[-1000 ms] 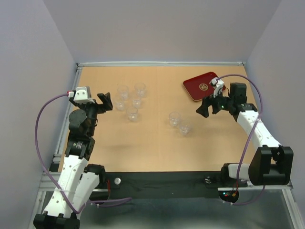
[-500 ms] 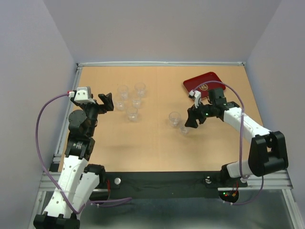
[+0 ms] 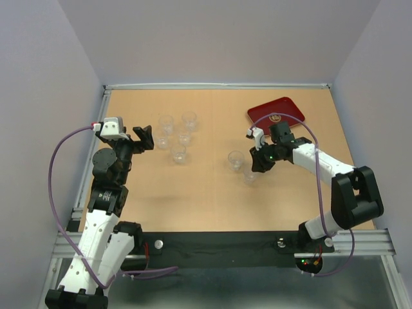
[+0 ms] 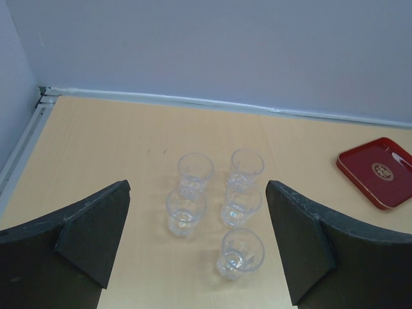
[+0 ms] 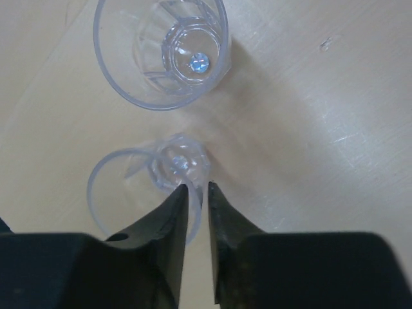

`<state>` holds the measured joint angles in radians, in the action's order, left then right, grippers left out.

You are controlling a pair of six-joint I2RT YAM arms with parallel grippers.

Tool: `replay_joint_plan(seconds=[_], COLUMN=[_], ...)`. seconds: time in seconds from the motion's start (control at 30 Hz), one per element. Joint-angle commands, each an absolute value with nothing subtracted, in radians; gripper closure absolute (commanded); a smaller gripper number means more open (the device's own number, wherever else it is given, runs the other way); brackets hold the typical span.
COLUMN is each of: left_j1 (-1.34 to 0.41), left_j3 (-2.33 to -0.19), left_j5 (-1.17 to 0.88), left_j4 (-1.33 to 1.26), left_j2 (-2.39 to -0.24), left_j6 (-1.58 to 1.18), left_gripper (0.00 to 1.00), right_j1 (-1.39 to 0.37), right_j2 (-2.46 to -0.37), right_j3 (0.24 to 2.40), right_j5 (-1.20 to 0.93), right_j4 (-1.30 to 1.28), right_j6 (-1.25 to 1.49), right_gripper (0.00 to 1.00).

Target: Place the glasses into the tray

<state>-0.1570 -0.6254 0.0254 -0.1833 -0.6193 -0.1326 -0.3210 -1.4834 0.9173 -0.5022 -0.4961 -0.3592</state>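
Just changed: the left gripper [image 3: 143, 138] was as it had been a second before. The right gripper [image 3: 255, 165] had swung leftward off the edge of the tray [image 3: 283, 106] to the two lone glasses, its jaws narrowing from wide to almost together.
Meaning for task: judged the start of a first pick. All seven glasses stood on the table [image 3: 212, 206], and none was seen in the tray.
Left gripper, state: jaws spread wide, holding nothing, hovering just left of the cluster of five glasses [image 3: 178, 153].
Cluster of five glasses: upright, close together, left of centre, well apart from the tray.
Left glass [image 3: 236, 159]: upright, untouched, just beyond the right gripper's fingertips.
Right glass [image 3: 249, 174]: just beside its neighbour. Its wall appeared to be pinched, one finger inside the rim and one outside.
Right gripper, state: jaws pressed nearly together on that wall, with only a thin slit between them in the wrist view.
Tray, position: far right of the table, behind the right arm.
Fingers, material: matt black, wedge-shaped, tapering to blunt tips.
Glasses, material: clear and hard-looking, with faceted sides, round rims and thick bases.
Table, surface: pale wood-grain, smooth and flat.
Tray, form: dark red and flat, with rounded corners, a raised rim and a small pale emblem [image 3: 275, 118] at its centre.
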Motion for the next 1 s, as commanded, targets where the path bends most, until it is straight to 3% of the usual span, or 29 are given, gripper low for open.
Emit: replay_joint_plan(seconds=[0.0, 0.03, 0.1, 0.4, 0.77, 0.97], left_j1=[-0.16, -0.16, -0.16, -0.16, -0.163, -0.164], left_j3=[-0.649, -0.649, -0.649, -0.647, -0.646, -0.646], left_j5=[0.009, 0.009, 0.011, 0.011, 0.006, 0.009], left_j4=[-0.233, -0.232, -0.232, -0.233, -0.233, -0.235], left_j2=[-0.607, -0.607, -0.607, -0.611, -0.614, -0.617], left_j6=[-0.135, -0.133, -0.133, -0.135, -0.135, -0.133], left_gripper=[0.01, 0.01, 0.01, 0.01, 0.01, 0.01], right_j1=[-0.337, -0.337, -0.337, -0.307, 0.018, 0.064], right_j2=[-1.486, -1.489, -1.477, -1.396, -1.563, -1.736], right_j3=[0.953, 0.96, 0.968, 1.015, 1.288, 1.472], right_j5=[-0.433, -0.423, -0.407, -0.204, -0.219, -0.017], right_j4=[-0.48, -0.483, -0.483, -0.482, -0.393, -0.293], right_j6=[-0.364, -0.367, -0.377, -0.469, -0.267, -0.051], right_gripper=[0.82, 0.93, 1.0, 1.0, 1.0, 1.0])
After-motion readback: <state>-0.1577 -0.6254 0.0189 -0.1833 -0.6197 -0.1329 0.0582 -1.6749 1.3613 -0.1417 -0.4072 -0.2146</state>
